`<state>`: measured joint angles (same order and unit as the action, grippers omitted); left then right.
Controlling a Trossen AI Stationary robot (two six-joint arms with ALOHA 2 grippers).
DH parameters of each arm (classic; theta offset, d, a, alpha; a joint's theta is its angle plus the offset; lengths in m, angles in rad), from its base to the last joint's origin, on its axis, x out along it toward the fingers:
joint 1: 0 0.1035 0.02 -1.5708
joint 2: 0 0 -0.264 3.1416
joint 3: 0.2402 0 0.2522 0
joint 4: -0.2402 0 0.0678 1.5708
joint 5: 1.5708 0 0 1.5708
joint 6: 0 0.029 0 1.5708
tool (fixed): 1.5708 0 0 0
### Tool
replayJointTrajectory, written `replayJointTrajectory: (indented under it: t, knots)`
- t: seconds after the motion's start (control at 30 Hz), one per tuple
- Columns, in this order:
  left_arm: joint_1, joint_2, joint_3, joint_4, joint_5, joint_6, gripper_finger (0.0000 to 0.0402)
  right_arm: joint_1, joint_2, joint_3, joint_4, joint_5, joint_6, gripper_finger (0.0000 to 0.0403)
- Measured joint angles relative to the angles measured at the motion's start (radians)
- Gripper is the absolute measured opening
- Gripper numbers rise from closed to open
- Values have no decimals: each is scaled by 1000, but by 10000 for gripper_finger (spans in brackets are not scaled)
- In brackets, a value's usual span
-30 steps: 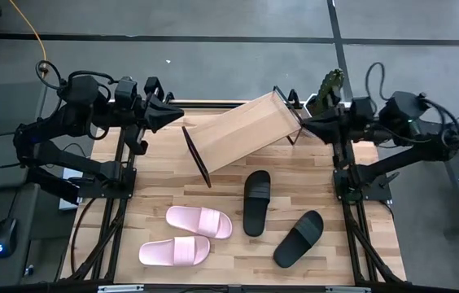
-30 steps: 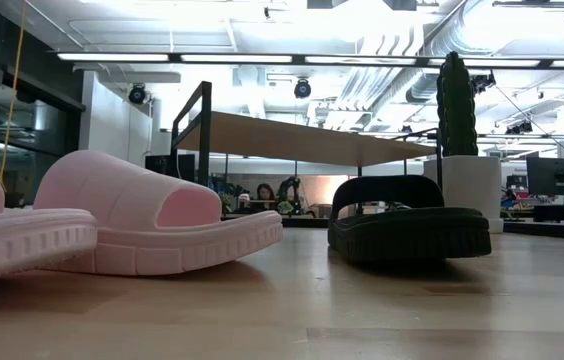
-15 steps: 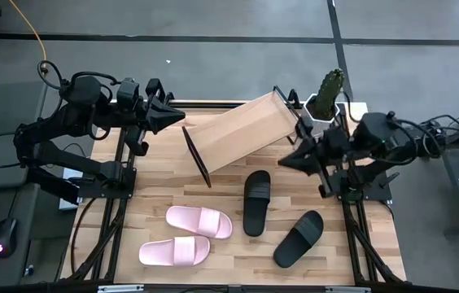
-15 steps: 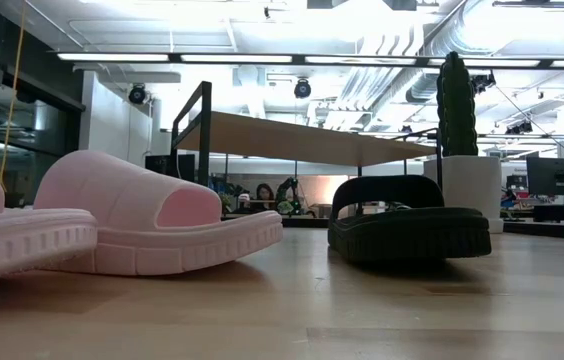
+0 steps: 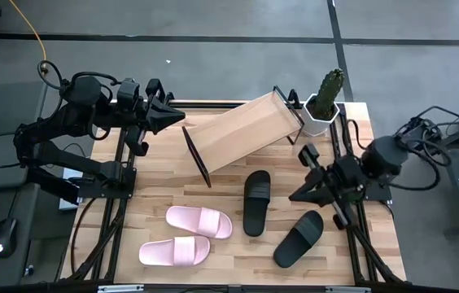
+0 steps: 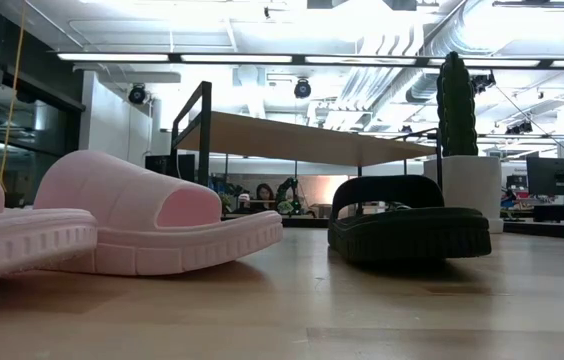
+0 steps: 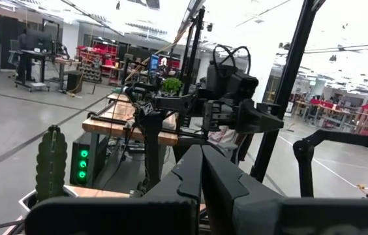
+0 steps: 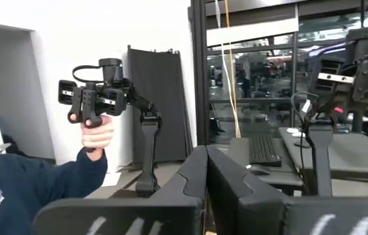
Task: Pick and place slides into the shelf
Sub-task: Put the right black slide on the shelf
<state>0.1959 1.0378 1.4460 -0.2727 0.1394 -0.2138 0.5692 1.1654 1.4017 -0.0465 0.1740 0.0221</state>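
Two black slides (image 5: 256,202) (image 5: 299,238) and two pink slides (image 5: 199,221) (image 5: 174,251) lie sole-down on the wooden table. In the low view a pink slide (image 6: 152,225) and a black slide (image 6: 409,222) show close up. The shelf (image 5: 238,134) stands aslant at the far side on its dark end panels (image 6: 202,130). My left gripper (image 5: 179,119) is shut, held high off the shelf's left end. My right gripper (image 5: 292,198) is shut and empty, held high over the gap between the black slides, pointing toward the table's left.
A cactus in a white pot (image 5: 325,102) stands at the far right corner, beside the shelf's right end. Metal frame rails (image 5: 115,212) run along both table sides. A person's hand holding a device (image 8: 96,130) shows in the right wrist view, beyond the table.
My right gripper has swung from beside the shelf's right end toward the table's near edge, turning as it went, and now hangs over the black slides. It stays shut. The slides and the shelf have not moved.
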Motion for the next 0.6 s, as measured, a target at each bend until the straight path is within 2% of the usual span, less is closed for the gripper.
replayJointTrajectory:
  t: [0.3,0.6]
  knots:
    - [0,0,0,-1,0,0,1,113,9,0,-5,153,31,0]
    - [0,0,0,-6,1,3,1,238,42,0,-33,391,46,0]
